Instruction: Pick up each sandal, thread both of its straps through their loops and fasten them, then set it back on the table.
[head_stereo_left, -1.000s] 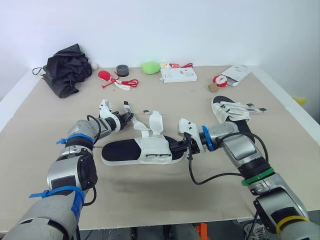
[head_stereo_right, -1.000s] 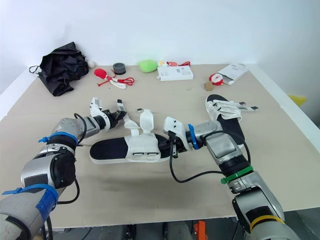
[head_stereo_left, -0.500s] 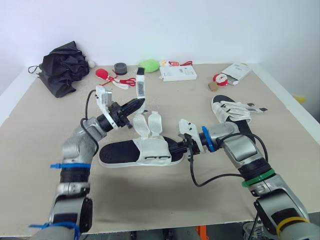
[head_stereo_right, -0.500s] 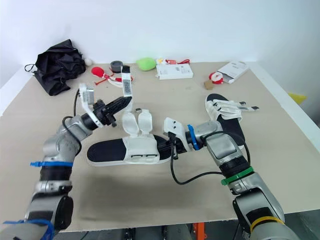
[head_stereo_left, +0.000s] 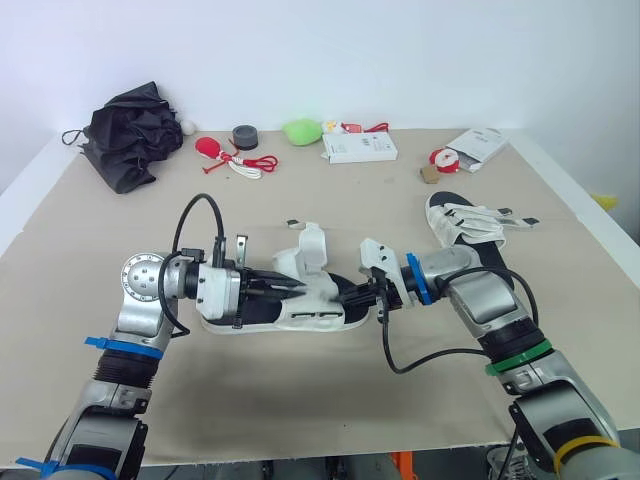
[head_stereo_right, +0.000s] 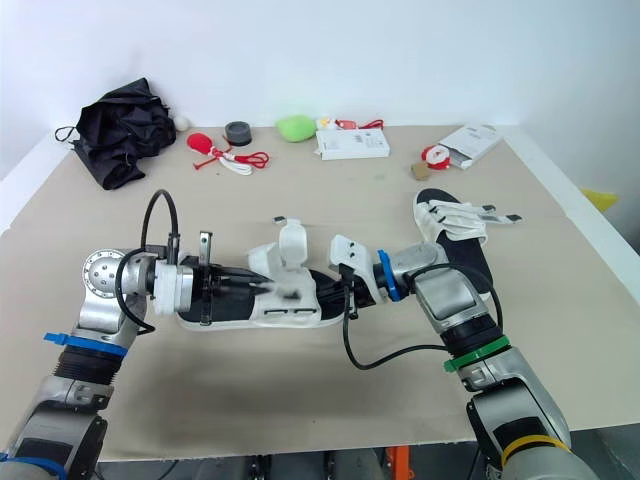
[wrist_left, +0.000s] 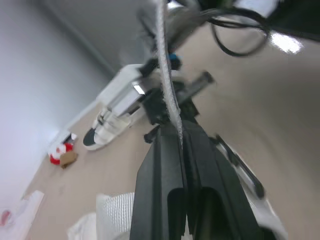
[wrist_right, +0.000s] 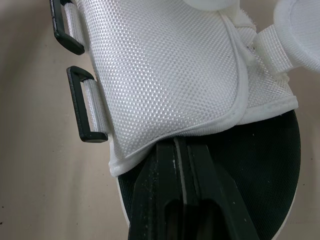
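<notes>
**A:** Where is the sandal sitting right now?

**B:** The near sandal (head_stereo_left: 310, 315) is lying flat on the worktop (head_stereo_left: 300, 400), between the two arms. The far sandal (head_stereo_left: 462, 225) is lying well apart from it, toward the right edge, with its strap ends sticking out sideways.

**A:** And what are the tools doing?

**B:** The left tool (head_stereo_left: 290, 287) is reaching in low over the sole. It is clenching a thin white strap (wrist_left: 167, 90), which is running edge-on between its fingers. The right tool (head_stereo_left: 350, 297) is coming in from the other end. Its fingers are squeezing together with the tips tucked at the hem of the mesh upper (wrist_right: 165, 75), apparently pinching the sandal there.

**A:** How are you expecting it to handle?

**B:** I'm judging it to be light, with a sole that is giving a little but holding its shape. The straps are looking limp, so one is likely to be flopping or twisting unless it is being held close to its free end. The fastening patch may also be catching on the mesh too early.

**A:** So where are you suggesting the hold?

**B:** I'm favouring one tool on the sole's rim or the hem, away from the black loops (wrist_right: 85, 112) so they are staying free. The other tool should be gripping right at the strap tip, steering it through.
</notes>
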